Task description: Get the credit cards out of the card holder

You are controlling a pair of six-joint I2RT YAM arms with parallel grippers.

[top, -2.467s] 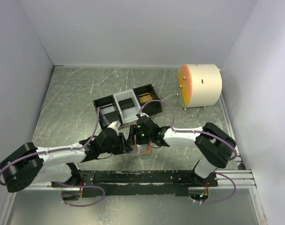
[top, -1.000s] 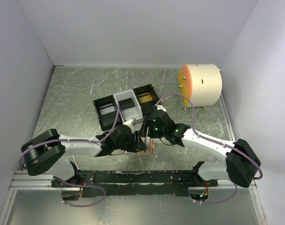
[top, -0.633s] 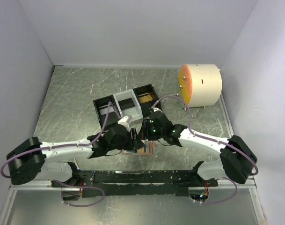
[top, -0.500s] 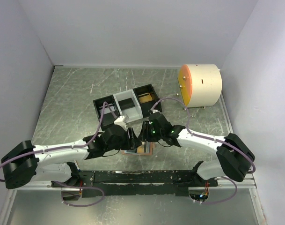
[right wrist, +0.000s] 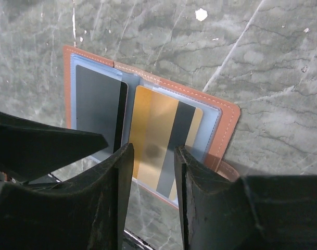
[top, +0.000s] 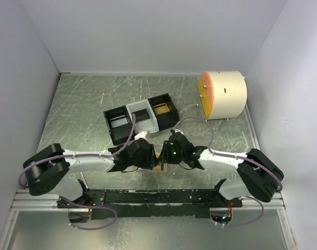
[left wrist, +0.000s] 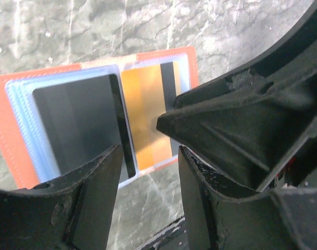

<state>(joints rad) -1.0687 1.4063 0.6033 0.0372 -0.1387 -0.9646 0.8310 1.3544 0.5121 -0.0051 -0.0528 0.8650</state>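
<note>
The card holder (right wrist: 228, 120) lies open on the table, salmon-pink with pale blue pockets. A dark grey credit card (right wrist: 96, 104) sits in its left pocket and a gold one with a dark stripe (right wrist: 153, 130) in its right pocket. My right gripper (right wrist: 153, 156) hangs partly open just above the gold card's near edge, holding nothing. My left gripper (left wrist: 149, 156) is open too, over the holder's (left wrist: 7, 135) near edge between the dark card (left wrist: 75, 125) and the gold card (left wrist: 145, 114). From above, both grippers (top: 157, 156) meet and hide most of the holder.
A black-and-grey three-compartment tray (top: 142, 119) stands just behind the grippers. A white drum with an orange face (top: 223, 95) sits at the back right. The black rail (top: 158, 197) runs along the near edge. In the left wrist view the right gripper's finger (left wrist: 241, 120) crowds in from the right.
The right gripper's jaws have narrowed and it has shifted slightly to the right over the holder. The left arm's elbow has swung about while its gripper stayed at the holder.
</note>
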